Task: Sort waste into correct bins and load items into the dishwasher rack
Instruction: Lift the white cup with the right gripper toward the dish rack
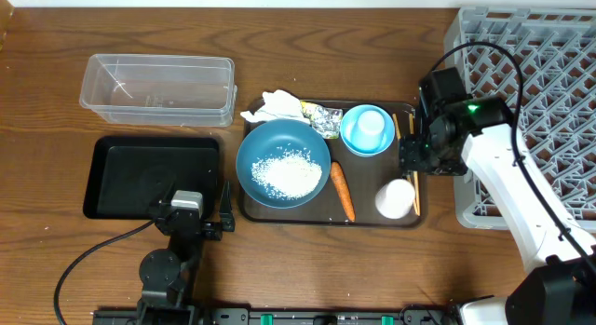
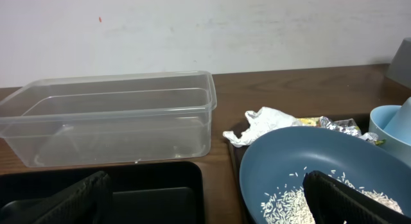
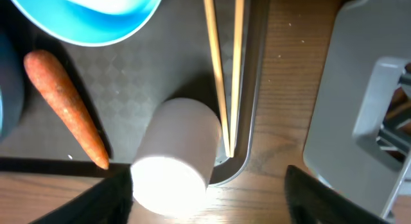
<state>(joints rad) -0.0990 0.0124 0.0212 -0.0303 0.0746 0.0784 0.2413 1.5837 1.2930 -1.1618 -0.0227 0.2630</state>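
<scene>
On the brown tray [image 1: 368, 211], the dark-blue bowl [image 1: 282, 162] [image 2: 308, 153] holds loose white rice [image 1: 287, 171] [image 2: 286, 203]. The carrot [image 1: 342, 192] [image 3: 67, 108] lies to its right. The tissue [image 1: 277, 106] [image 2: 266, 120] and foil wrapper [image 1: 324, 118] [image 2: 339, 125] are behind it. A light-blue bowl [image 1: 366, 129] [image 3: 90, 15] has a light-blue cup in it. My right gripper [image 1: 413, 167] [image 3: 212, 205] hangs open over the chopsticks [image 3: 225, 70] and a white cup [image 1: 395, 197] [image 3: 176, 156] standing upside down. My left gripper [image 1: 191, 198] [image 2: 205, 208] is open and empty at the black bin [image 1: 154, 176] [image 2: 154, 192].
The clear tub [image 1: 158, 88] [image 2: 109, 118] stands behind the black bin, and both hold nothing. The grey dishwasher rack [image 1: 531, 111] [image 3: 359, 102] fills the right side, close to my right arm. A white wall rises behind the table.
</scene>
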